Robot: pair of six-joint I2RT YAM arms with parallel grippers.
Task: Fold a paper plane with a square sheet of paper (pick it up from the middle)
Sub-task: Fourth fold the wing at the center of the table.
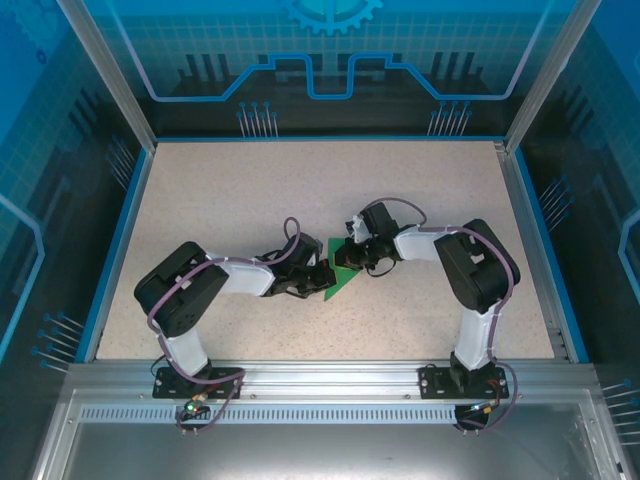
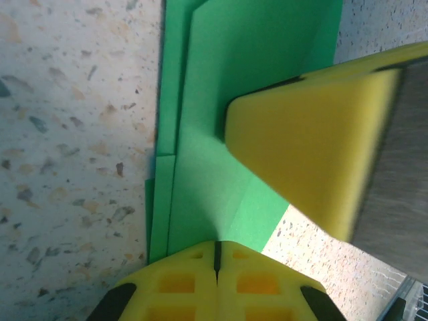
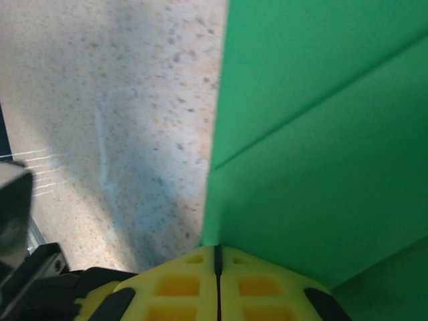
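A speckled beige tabletop (image 1: 250, 190) is enclosed by blue panels (image 1: 330, 60). The folded green sheet of paper (image 1: 343, 280) lies at its centre. The left hand (image 1: 318, 275) and right hand (image 1: 352, 252) are fully closed, with their fingertips set against the paper from opposite sides.

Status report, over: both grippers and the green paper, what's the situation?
Left gripper shut, pressed down on the folded bright green paper sheet. Right gripper shut, meeting it on the same sheet. Nothing blocking on the speckled table.
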